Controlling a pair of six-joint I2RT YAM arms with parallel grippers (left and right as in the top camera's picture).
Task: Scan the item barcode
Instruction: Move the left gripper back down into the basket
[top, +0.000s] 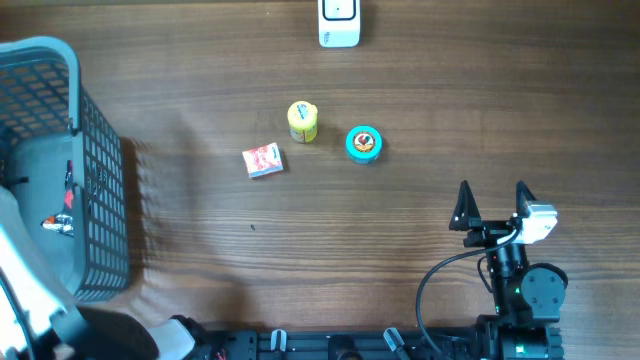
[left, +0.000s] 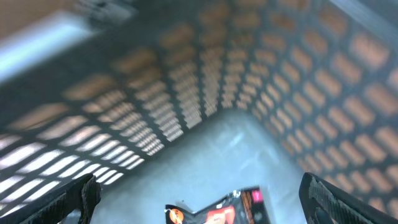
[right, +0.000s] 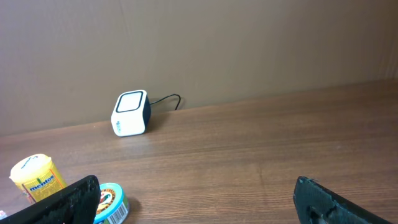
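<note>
Overhead, the scanner (top: 339, 22) sits at the far edge of the worktop (top: 400, 240). Three candidates lie on the robot's side of it: a yellow tub (top: 302, 121) closest and slightly left, a teal tin (top: 363, 143) slightly right, and a red packet (top: 263, 160) further left. The right claw (top: 493, 205) is further back again and to the right, spread and holding nothing. A basket (top: 100, 180) stands far to the scanner's left; the left arm reaches into it, its tip hard to pick out

From the left wrist, the left claw (left: 198, 185) hangs released over the basket floor. The frame is blurred, and a wrapper (left: 230, 208) is cut off at the bottom edge; the scanner is out of sight

From the right wrist, the scanner stands ahead. Tub and tin are low on the left, partly hidden by a finger, and the packet is unseen. The tin's side shows what looks like a barcode. It is probably light, stiff and smooth, so pinch it across its width, leaving the code uncovered. The tub may tip, and the flat packet looks awkward to lift
</note>
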